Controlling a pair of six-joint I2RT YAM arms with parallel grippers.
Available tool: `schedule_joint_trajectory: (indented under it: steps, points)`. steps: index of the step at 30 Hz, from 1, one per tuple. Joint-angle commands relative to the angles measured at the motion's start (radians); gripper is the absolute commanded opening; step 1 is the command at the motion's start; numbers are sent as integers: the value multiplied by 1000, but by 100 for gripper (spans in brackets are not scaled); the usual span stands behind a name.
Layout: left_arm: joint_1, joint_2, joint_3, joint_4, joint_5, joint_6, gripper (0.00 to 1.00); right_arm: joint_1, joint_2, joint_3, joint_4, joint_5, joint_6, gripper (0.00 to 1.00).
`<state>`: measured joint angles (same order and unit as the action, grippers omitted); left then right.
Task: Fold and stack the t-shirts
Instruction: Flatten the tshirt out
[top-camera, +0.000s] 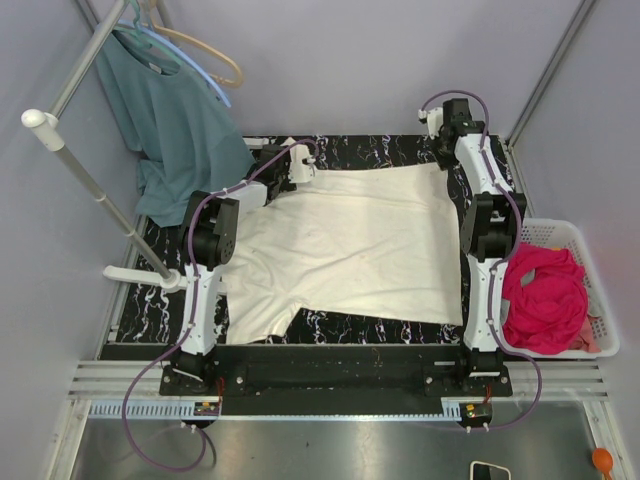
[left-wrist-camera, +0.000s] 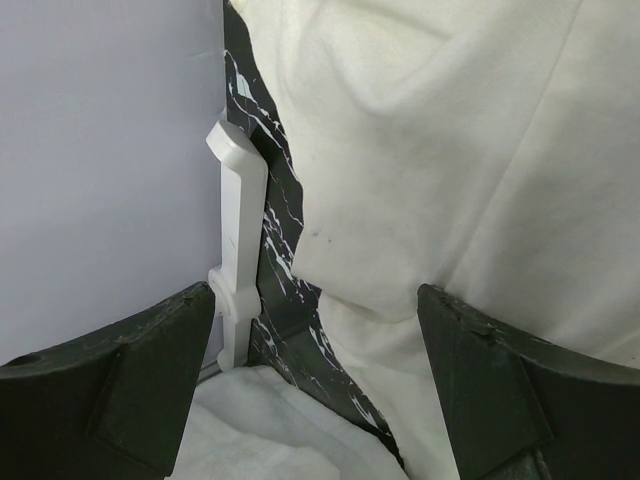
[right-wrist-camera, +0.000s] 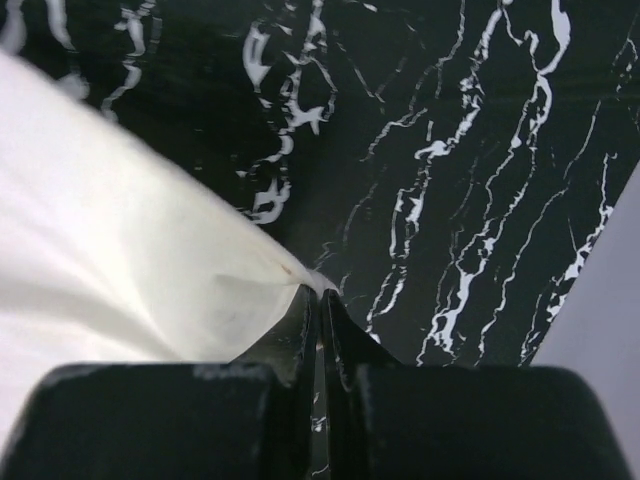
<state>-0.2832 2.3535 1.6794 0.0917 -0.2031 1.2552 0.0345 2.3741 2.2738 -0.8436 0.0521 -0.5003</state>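
Counter (top-camera: 345, 322): black, white-veined, mostly covered by cloth.

Cream t-shirt (top-camera: 350, 245): spread flat across the middle of the counter, one sleeve toward the near-left, with soft ripples at the far-left end. Not yet folded.

Pink t-shirt (top-camera: 545, 295): bunched in the white basket (top-camera: 560, 232) at the right, off the counter. Not yet handled.

Left claw (left-wrist-camera: 315, 310): released, jaws wide, hanging over the cream shirt's far-left edge where cloth meets bare counter. Nothing between the fingers.

Right claw (right-wrist-camera: 320, 295): clenched on the cream shirt's far-right corner, only a thin pinch of fabric caught at the tips.

Step in hand, by judgement: securing both far corners for the first fold. The left claw should drop onto the edge and take a full bite, then both should lift together and evenly. The right claw's shallow pinch could slip under tension.
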Motion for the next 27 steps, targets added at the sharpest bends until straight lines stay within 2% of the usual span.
schedule_joint_trajectory:
  steps: [1, 9, 14, 25, 27]
  points:
    - [18, -17, -33, -60, 11, -28, 89, -27, 63, 98, -32, 107, -58, 0]
    - [21, -14, -27, -49, 8, -30, 89, -59, 131, 128, -17, 158, -75, 1]
    - [21, -17, -29, -44, 7, -40, 89, -59, 168, 164, -2, 179, -75, 9]
    - [21, -10, -41, -29, 2, -42, 89, -59, 243, 260, 31, 225, -96, 13]
    - [21, -5, -37, -27, 1, -40, 89, -59, 249, 266, 46, 238, -104, 18]
